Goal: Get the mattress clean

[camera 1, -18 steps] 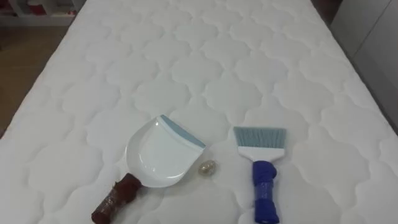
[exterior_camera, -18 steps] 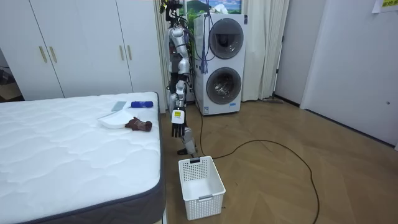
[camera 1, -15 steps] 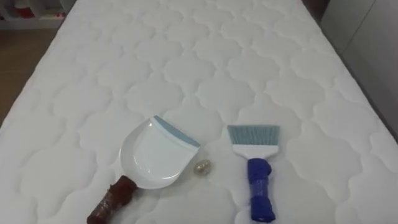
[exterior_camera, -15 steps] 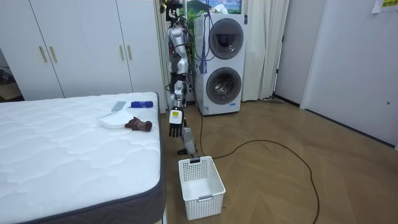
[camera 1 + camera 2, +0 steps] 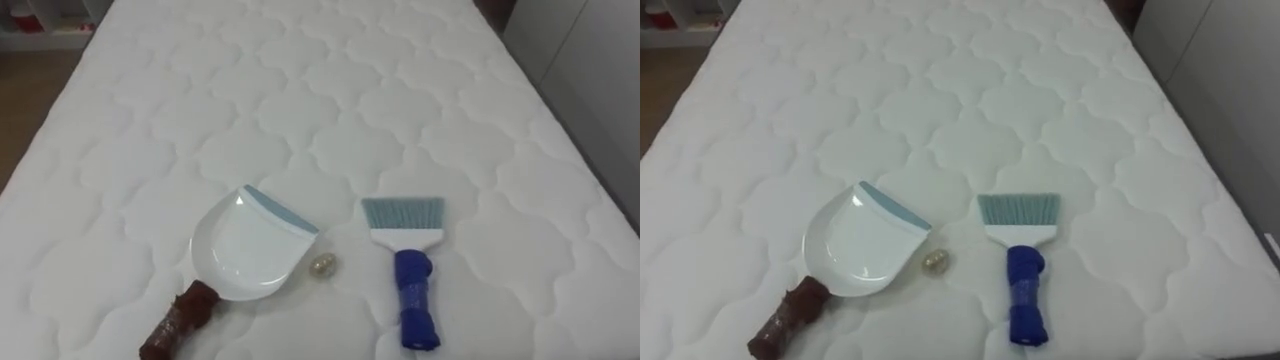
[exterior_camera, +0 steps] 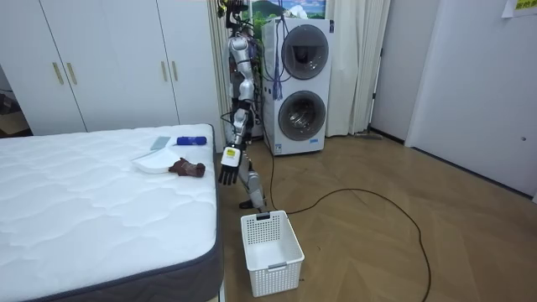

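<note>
A white dustpan (image 5: 245,250) with a brown wrapped handle (image 5: 180,320) lies on the white quilted bed (image 5: 300,100) close in front of me. To its right lies a brush (image 5: 405,240) with grey-blue bristles and a blue wrapped handle. A small pale crumpled ball (image 5: 322,264) rests on the bed between them, just off the pan's lip. I stand at the bed's side, by the corner near the dustpan (image 6: 151,163). My left hand (image 6: 227,174) hangs beside the mattress edge, fingers relaxed and holding nothing.
A white slatted basket (image 6: 270,252) stands on the wooden floor by the bed's corner. Stacked washing machines (image 6: 302,84) are behind me and white wardrobes (image 6: 101,59) line the wall. The mattress stretches bare beyond the tools.
My left hand has moved a little towards the bed's edge. The eye view has shifted slightly; dustpan, ball and brush lie as before.
</note>
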Robot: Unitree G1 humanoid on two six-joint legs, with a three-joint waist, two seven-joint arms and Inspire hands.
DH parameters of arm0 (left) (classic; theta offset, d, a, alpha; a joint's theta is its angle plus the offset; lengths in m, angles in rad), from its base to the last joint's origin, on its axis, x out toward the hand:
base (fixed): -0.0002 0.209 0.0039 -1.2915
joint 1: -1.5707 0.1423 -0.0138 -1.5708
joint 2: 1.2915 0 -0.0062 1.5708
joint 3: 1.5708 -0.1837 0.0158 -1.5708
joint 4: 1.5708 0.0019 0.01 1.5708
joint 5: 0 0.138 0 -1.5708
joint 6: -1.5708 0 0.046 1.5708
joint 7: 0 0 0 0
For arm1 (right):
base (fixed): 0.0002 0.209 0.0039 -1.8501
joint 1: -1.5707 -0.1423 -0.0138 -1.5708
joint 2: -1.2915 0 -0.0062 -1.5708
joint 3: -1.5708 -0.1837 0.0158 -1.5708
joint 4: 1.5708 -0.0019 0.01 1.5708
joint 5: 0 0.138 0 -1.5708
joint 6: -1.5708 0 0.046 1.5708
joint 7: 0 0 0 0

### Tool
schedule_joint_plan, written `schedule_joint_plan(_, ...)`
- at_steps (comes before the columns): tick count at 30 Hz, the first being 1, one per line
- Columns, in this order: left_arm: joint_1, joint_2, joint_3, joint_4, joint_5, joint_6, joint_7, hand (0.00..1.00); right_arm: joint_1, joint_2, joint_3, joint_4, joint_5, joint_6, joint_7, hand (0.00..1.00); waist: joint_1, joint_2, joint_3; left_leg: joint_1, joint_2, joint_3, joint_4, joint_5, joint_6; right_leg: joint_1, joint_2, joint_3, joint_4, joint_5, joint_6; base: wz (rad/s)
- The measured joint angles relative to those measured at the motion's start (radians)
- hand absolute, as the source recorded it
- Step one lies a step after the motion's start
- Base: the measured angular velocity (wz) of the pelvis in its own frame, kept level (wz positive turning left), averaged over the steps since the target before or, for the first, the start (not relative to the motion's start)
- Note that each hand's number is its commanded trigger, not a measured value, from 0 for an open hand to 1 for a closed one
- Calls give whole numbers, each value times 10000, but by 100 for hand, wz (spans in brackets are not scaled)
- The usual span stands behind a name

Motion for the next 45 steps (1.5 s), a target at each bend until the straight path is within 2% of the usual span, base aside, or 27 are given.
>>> schedule_joint_plan(2,149,19,237,-579,17,7,164,0,-13,-5,-8,-286,109,-256,-36,0,1,-52,34,-88,26,-17,21,1,1,-67,4,-38,2,17,-12,7)
schedule_joint_plan(5,348,112,424,-1354,7,-100,540,0,-38,-8,-41,-369,544,-635,84,0,9,-47,37,-170,20,-184,26,2,4,-82,-16,-219,-44,38,-18,12)
schedule_joint_plan(7,355,142,427,-2070,-10,-877,1201,0,-45,-10,-42,-375,736,-916,268,0,29,-58,21,-239,10,-230,47,4,6,-61,-16,-281,-147,73,-19,10)
schedule_joint_plan(8,333,142,424,-2169,-11,-1080,1340,0,-41,-10,-42,-374,760,-978,300,0,31,-43,16,-234,11,-230,46,4,6,-23,-10,-293,-165,95,-20,0)
schedule_joint_plan(9,267,133,412,-2264,0,-1432,1578,0,-23,-23,-59,-365,764,-1045,329,0,29,4,-8,-222,16,-221,38,4,6,1,-1,-297,-178,106,-19,-5)
schedule_joint_plan(11,331,96,412,-2883,20,-1553,1763,0,0,-51,-97,-362,825,-1146,424,0,7,16,-10,-221,26,-185,28,5,6,-6,6,-261,-181,107,-20,-7)
schedule_joint_plan(13,370,95,402,-3689,37,-1932,2172,0,92,-63,-153,-366,926,-1295,495,0,8,12,-8,-221,34,-176,-2,5,6,26,18,-246,-181,109,-23,-5)
schedule_joint_plan(16,325,107,325,-4226,41,-2312,2747,0,89,-68,-165,-351,938,-1365,553,0,-25,22,-8,-173,26,-193,-5,5,5,78,15,-253,-199,109,-23,-3)
schedule_joint_plan(19,219,100,200,-4251,69,-2634,3037,0,88,-68,-160,-325,982,-1368,689,0,-13,-7,4,-37,23,-180,-26,5,6,189,14,-247,-249,109,-22,-1)
schedule_joint_plan(22,158,100,181,-4246,79,-2701,3067,0,93,-58,-160,-331,999,-1397,780,0,-11,-44,22,-63,34,-193,-35,5,6,145,32,-250,-299,135,-25,0)
schedule_joint_plan(33,-2,139,-338,-4239,13,-2838,3027,0,89,-56,-136,-329,1018,-1421,944,0,-8,-67,5,-83,31,-227,-25,5,6,141,24,-281,-299,165,-15,0)
schedule_joint_plan(40,-546,154,-459,-3335,6,-2819,2635,0,57,-65,-86,-102,1633,-1406,945,0,-38,-67,2,-150,33,-239,42,5,6,139,2,-440,-298,179,-17,5)
schedule_joint_plan(45,-574,146,-549,-2986,-11,-2692,2263,0,54,-64,-15,-53,2150,-1247,952,0,-53,-87,-9,-264,42,-244,95,4,6,75,-10,-532,-296,192,-21,3)
